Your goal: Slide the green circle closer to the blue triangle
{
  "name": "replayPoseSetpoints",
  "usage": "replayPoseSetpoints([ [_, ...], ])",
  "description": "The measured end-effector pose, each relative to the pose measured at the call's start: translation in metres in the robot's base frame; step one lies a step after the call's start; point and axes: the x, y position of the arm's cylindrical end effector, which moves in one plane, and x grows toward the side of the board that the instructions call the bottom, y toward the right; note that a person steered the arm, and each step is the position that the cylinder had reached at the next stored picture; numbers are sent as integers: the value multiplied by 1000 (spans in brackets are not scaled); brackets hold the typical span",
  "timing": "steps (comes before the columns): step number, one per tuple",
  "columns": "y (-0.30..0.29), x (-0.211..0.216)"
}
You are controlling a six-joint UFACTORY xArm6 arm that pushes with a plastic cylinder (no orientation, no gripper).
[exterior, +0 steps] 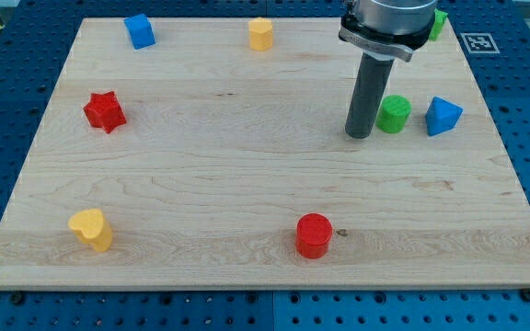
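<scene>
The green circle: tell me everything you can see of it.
The green circle is a short, bright green cylinder with a flat round top, plastic by its look. It stands upright on the wooden board, toward the view's upper right. My tip sits close on its left side; whether they touch cannot be told. The blue triangle lies just to its right, with a narrow gap between them. Nothing rests on top of it.

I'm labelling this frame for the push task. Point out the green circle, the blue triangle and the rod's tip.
green circle point(394, 114), camera view, on its front side.
blue triangle point(443, 117), camera view, on its front face.
my tip point(359, 136), camera view, at the rod's very end, just to the view's left of the green circle.
</scene>
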Motion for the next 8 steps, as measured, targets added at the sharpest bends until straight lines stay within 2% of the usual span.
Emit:
replayPoseSetpoints([
  [3,13,1],
  [4,-11,-10],
  [8,3,-13],
])
